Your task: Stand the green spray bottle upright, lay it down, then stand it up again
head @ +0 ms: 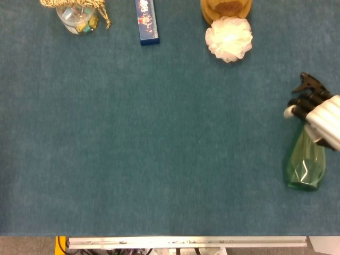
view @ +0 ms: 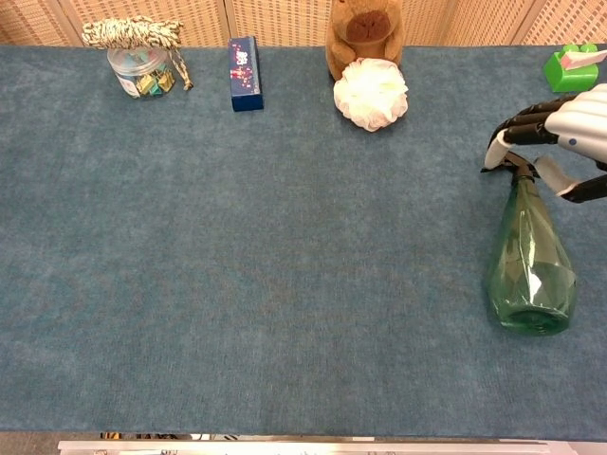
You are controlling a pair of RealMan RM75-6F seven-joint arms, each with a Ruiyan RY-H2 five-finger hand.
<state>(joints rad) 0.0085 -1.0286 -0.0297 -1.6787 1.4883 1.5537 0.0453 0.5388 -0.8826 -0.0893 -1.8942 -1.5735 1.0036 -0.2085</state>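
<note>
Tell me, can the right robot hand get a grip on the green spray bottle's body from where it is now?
Probably yes. The right robot hand hovers by the green spray bottle's nozzle, and the bottle's body below lies exposed with nothing beside it.

A teal felt-covered table (view: 285,284) stands before woven wicker panels (view: 275,14).
</note>
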